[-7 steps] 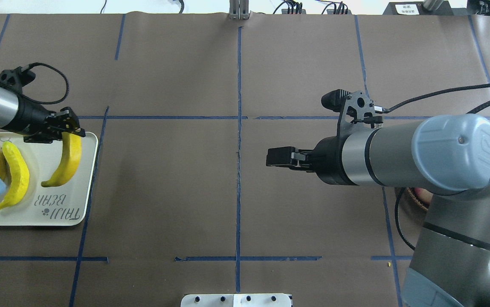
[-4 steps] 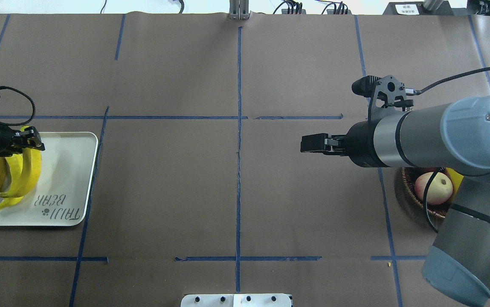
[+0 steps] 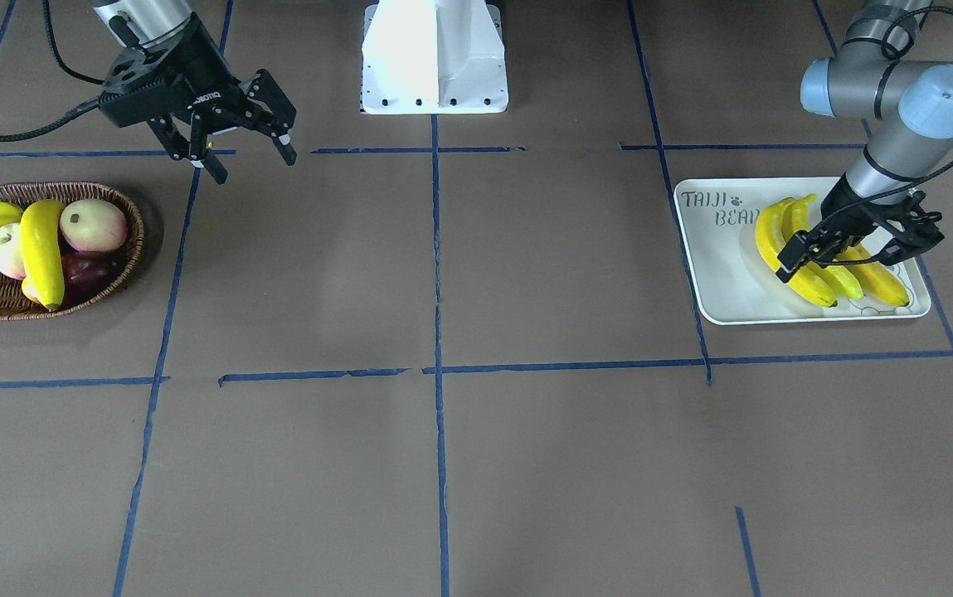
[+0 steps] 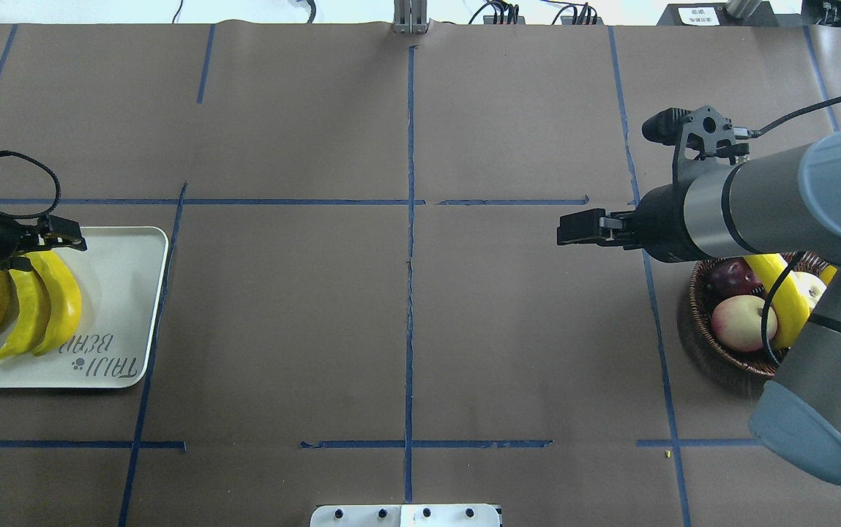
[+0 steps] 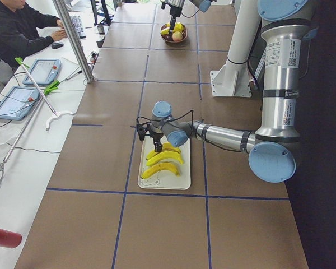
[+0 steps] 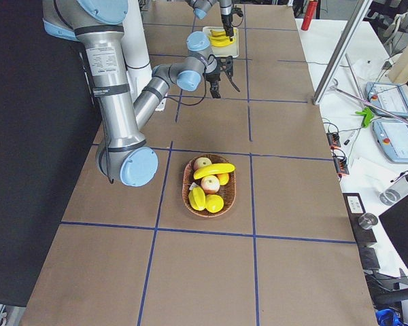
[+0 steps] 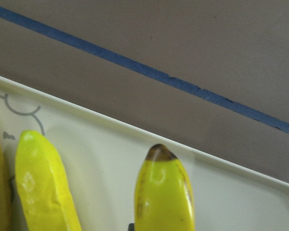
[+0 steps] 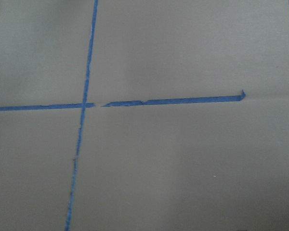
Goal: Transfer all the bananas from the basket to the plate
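Bananas (image 4: pixel 28 307) parallel, long axes across plate (image 4: pixel 121 291)

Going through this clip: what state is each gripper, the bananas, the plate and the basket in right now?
plated bananas: three, lying side by side on the plate.
plate: flat on the table.
left gripper: open, low over the plated bananas.
right gripper: open, empty, above the table.
basket: upright, holding fruit.
last banana: in the basket, atop other fruit.

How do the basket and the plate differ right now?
The basket is oval, dark woven wicker; the plate is white and rectangular. The basket holds one banana among other fruit; the plate holds three bananas, side by side. Both rest on the brown table.
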